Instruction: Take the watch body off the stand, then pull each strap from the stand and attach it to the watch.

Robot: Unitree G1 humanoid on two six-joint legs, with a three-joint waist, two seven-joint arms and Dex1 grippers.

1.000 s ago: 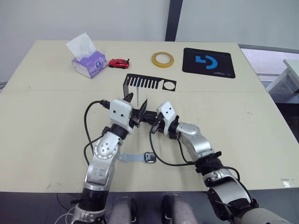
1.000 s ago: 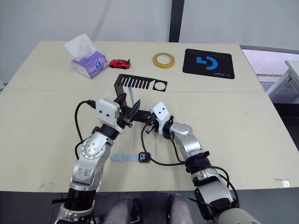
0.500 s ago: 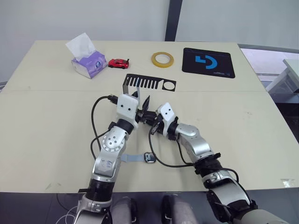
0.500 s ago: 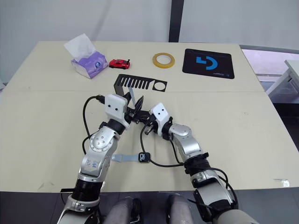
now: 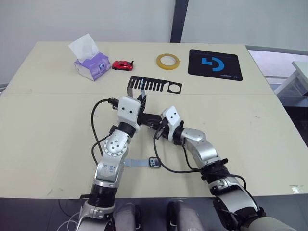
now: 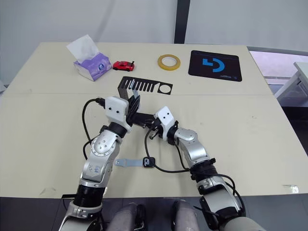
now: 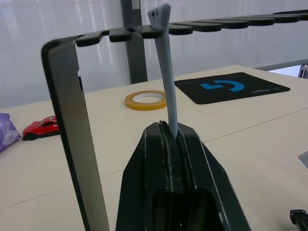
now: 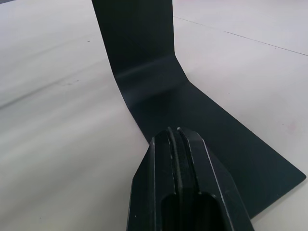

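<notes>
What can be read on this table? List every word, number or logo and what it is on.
Black mat: a blue "G"-like logo, small print too small to read.
Watch body: white digits, too small to read.
Tissue box: print too small to read.

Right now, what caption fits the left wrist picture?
Left gripper shut on a pale blue strap hanging from the black stand, yellow tape roll behind.

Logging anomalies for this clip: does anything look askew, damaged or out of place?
Nothing stands out. The left gripper is shut on a strap hanging from the stand; the watch body, with the other strap on, lies flat on the table.
</notes>
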